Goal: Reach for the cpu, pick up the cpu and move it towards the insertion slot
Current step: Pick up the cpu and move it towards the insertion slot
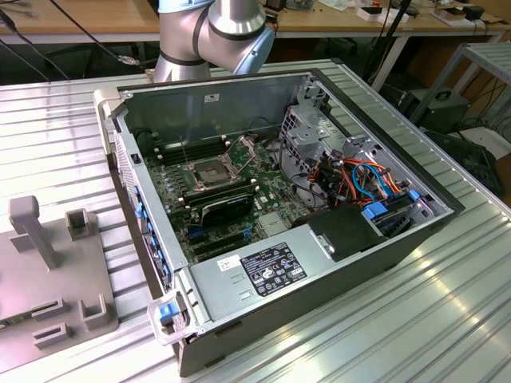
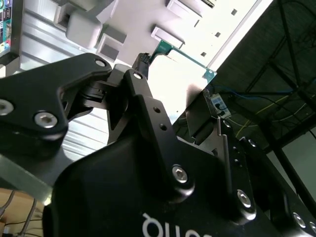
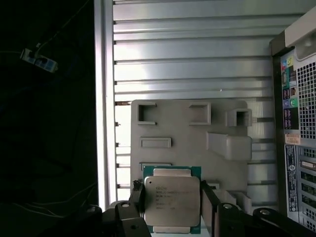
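The cpu (image 3: 172,200), a square chip with a silver lid and green edge, sits between my gripper's (image 3: 171,191) two black fingers in the first wrist view. The gripper is shut on it, holding it above the grey holder plate (image 3: 187,133). In the second wrist view the cpu's green edge (image 2: 183,53) shows between the same fingers (image 2: 140,61). The insertion slot (image 1: 209,171), a silver-framed square socket with a dark centre, lies on the motherboard inside the open computer case, its hinged plate (image 1: 243,148) raised.
The grey holder plate (image 1: 48,271) with raised pegs lies on the ribbed metal table (image 1: 72,112), at the exterior view's left of the case (image 1: 263,287). A black card (image 1: 227,206) sits beside the socket. The table's edge (image 3: 103,98) and the case's rear panel (image 3: 296,123) flank the holder.
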`<state>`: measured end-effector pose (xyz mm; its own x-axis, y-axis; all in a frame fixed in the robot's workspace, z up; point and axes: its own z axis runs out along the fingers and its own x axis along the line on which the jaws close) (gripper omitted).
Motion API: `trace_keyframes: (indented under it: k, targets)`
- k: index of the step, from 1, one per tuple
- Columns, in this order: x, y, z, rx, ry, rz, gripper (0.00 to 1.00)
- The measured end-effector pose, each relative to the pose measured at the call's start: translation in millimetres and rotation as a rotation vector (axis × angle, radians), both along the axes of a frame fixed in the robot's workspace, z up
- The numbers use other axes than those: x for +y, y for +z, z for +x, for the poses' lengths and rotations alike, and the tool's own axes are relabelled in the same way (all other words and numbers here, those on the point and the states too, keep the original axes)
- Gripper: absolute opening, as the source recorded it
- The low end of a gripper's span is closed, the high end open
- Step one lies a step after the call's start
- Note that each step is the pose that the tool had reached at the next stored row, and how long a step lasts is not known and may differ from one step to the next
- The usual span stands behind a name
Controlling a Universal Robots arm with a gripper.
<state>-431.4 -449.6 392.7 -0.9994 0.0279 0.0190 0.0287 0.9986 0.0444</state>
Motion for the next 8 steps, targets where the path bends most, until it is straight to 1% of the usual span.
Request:
trace_keyframes:
  k: [8]
  targets:
    - [0.0,-0.2,19.9,0.0,0.0,0.0,0.55]
